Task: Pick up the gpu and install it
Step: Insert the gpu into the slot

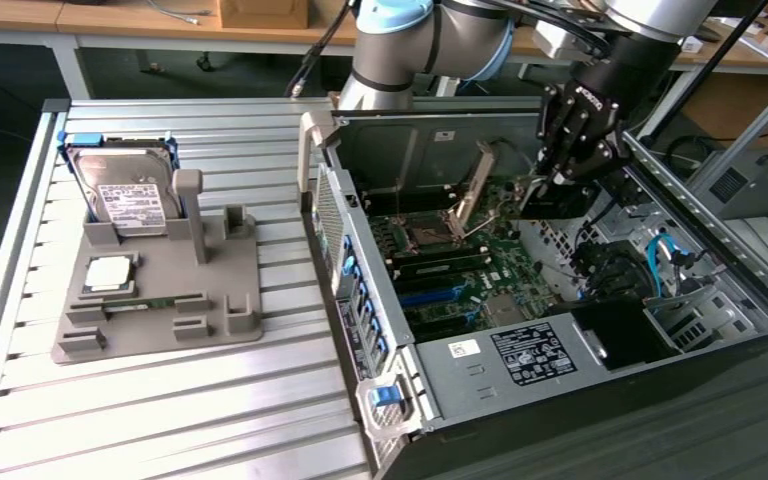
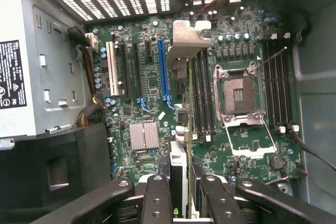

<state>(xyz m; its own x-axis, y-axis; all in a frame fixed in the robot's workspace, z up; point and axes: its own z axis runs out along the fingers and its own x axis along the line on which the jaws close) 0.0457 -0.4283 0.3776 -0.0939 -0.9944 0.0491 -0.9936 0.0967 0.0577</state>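
The open computer case (image 1: pixel 357 260) lies on the slatted table with its motherboard (image 1: pixel 491 270) exposed. My gripper (image 1: pixel 554 192) reaches into the case from above and is shut on the gpu (image 1: pixel 475 190), a thin card seen edge-on. In the wrist view the gpu (image 2: pixel 179 156) runs from between my black fingers (image 2: pixel 157 198) out to its silver end bracket (image 2: pixel 188 38). The card hangs above the board, just beside the long blue slot (image 2: pixel 163 66) and next to the memory slots (image 2: pixel 205 93). Whether it touches the board I cannot tell.
The empty CPU socket (image 2: pixel 236 95) with its raised lever sits beside the card. The power supply (image 1: pixel 534 355) and cables (image 1: pixel 664 260) crowd the case's near end. A grey fixture (image 1: pixel 157 300) at the exterior view's left holds a hard drive (image 1: pixel 124 195) and a CPU chip (image 1: pixel 108 272).
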